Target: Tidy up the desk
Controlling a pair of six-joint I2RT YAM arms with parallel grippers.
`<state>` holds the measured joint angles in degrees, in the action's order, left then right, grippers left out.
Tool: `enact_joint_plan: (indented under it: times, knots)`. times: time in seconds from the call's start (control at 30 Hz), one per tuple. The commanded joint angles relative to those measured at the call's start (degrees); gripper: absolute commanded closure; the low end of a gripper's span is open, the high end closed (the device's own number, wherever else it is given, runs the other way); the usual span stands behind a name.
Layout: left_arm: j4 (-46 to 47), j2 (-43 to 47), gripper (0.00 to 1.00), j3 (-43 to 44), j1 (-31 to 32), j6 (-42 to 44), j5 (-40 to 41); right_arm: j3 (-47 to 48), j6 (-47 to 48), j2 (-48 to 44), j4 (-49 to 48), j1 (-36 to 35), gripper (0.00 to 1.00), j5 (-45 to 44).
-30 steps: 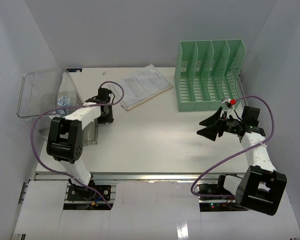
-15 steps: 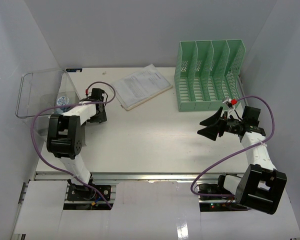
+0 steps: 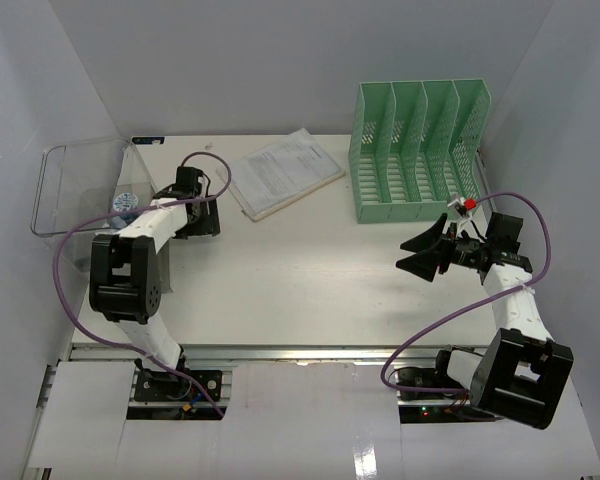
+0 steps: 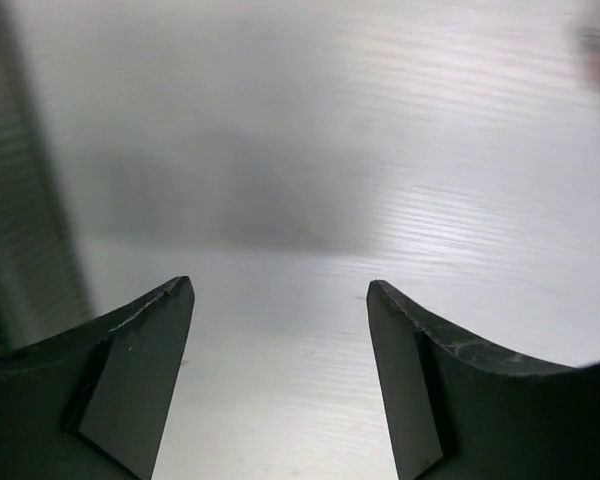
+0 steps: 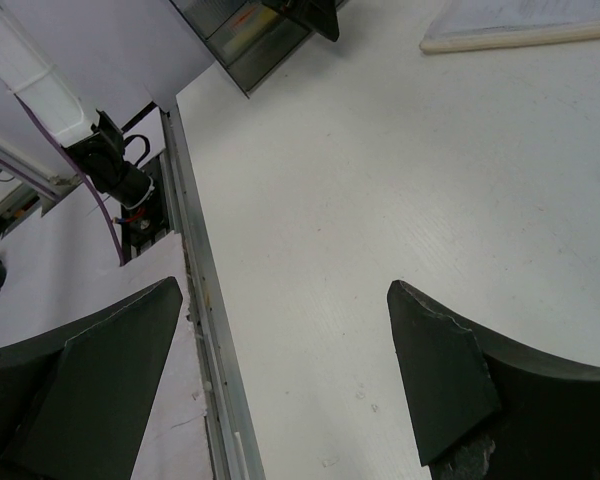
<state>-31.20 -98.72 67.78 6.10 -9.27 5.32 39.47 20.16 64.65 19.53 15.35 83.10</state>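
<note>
On desk (image 3: 300,285), clear bin (image 3: 85,147) with round item (image 3: 126,200)

The desk (image 3: 310,275) is a large, flat, white rectangular tabletop, lying level. Its far right corner sits under the mint-green file rack (image 3: 417,150), and from there the top spreads left and toward the near side. A metal rail (image 3: 300,352) runs along the front edge, the side farthest from the rack. Seen close from the right wrist, the surface is smooth and matte, with a few tiny dark specks, perhaps scuffs.
</note>
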Motion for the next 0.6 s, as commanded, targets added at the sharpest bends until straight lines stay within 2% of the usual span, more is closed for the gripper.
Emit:
enact_joint_plan:
  times: [0.0,0.1,0.17,0.37,0.57]
  knots:
    - [7.2,5.8,0.02,-0.3,8.7,8.6,-20.1,-0.7,1.6,-1.6,-0.1,0.2,0.1,2.4]
    - [7.7,1.3,0.02,4.0,15.5,14.1,-16.5,-0.7,1.7,-1.6,-0.1,0.2,0.1,2.4]
    - [8.9,-2.1,0.02,7.3,17.5,15.9,-13.6,-0.7,1.8,-1.6,-0.1,0.2,0.1,2.2]
    - [20.9,-11.3,0.02,13.1,18.5,23.6,-13.0,-0.8,2.3,-1.3,0.0,0.2,0.1,1.9]
    - [19.9,-22.2,0.02,26.1,18.5,29.1,-12.6,-0.5,2.5,-0.1,0.0,0.2,0.1,2.3]
